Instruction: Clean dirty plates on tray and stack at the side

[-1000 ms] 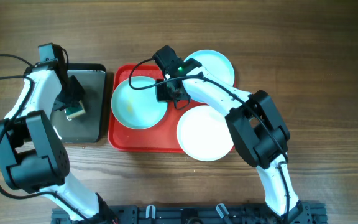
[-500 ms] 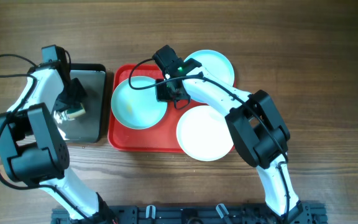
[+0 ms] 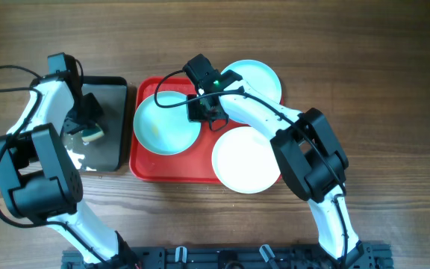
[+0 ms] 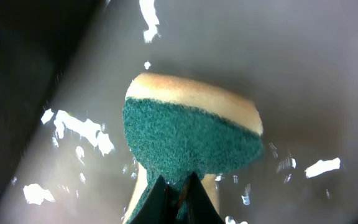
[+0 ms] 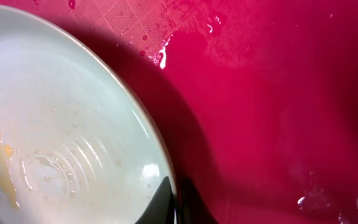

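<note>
My left gripper [image 4: 176, 186] is pinching the green-and-yellow sponge [image 4: 191, 137], with both fingers closed tight on its green scouring face. It is holding the sponge low inside the dark grey metal pan [image 3: 107, 157], which is standing on the wooden table [image 3: 349, 45] just beside the left edge of the large red plastic tray [image 3: 174, 168]. Bright wet spots are shining on the pan floor around the sponge.

My right gripper [image 5: 176, 193] is closed narrow on the right rim of the pale mint round plate [image 5: 61, 124]. This plate is lying in the left half of the tray and is showing yellow smears on its inner face. Water drops are sitting on the red floor beside it.

A second mint plate [image 3: 256, 78] is resting at the far right corner of the tray, partly over the rim. A white round plate [image 3: 246, 159] is lying at the near right corner, hanging out over the right and near edges. My right arm is crossing between these two, so I cannot tell if they are touching
</note>
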Robot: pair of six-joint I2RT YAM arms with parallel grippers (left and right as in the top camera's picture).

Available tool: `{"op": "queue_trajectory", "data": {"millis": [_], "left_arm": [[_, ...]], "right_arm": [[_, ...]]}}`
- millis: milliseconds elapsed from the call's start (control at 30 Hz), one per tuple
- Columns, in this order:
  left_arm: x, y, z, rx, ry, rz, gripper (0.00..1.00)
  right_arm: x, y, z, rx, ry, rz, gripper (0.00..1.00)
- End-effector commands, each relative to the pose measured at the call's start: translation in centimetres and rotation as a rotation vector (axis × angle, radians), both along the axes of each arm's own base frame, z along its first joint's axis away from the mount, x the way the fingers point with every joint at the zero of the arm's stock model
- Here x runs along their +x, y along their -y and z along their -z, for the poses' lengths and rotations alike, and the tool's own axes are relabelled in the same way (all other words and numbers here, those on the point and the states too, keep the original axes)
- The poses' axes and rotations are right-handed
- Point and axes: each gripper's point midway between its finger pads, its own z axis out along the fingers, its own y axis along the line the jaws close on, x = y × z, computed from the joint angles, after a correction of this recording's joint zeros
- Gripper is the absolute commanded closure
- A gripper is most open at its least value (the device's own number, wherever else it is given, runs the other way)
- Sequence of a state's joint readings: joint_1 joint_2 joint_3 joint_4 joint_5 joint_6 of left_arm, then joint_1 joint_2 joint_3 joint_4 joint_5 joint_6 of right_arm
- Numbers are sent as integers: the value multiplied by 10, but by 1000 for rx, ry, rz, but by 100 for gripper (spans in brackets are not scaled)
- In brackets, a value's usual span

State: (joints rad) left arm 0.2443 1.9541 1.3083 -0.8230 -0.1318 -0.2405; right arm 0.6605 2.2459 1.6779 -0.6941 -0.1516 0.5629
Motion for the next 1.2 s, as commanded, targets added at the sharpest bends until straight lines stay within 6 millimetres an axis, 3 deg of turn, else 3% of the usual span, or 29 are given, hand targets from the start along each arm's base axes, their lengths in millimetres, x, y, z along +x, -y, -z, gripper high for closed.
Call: {"op": "queue_trajectory", "data": {"millis": [0,200,400,567,667,767,900,1033,1167], "left_arm": [[16,15,-36,-80,83,86,96],[13,32,-71,-151,136,150,96],[1,38,-72,-169,89,250,96],[0,21,-72,-69,67,246,96],[1,21,-72,-69,70,247,96],[6,41,-73,-138,95,280,96],[13,99,-78,-324,145,374,96],[18,146,-71,-314,143,507,96],[16,158,-47,-232,93,507,96]], "right_arm": [[-4,-4,11,-11,-7,-13,96],[-12,-13,8,49,-31,-116,96],[-9,-8,7,70,-53,-108,96],[-10,-9,6,82,-61,-111,95],[-10,-9,6,81,-61,-112,96],[-11,-9,6,86,-65,-110,96],[-9,-7,5,99,-74,-101,96],[-7,-3,5,102,-83,-91,96],[-8,-2,6,98,-88,-90,96]]}}
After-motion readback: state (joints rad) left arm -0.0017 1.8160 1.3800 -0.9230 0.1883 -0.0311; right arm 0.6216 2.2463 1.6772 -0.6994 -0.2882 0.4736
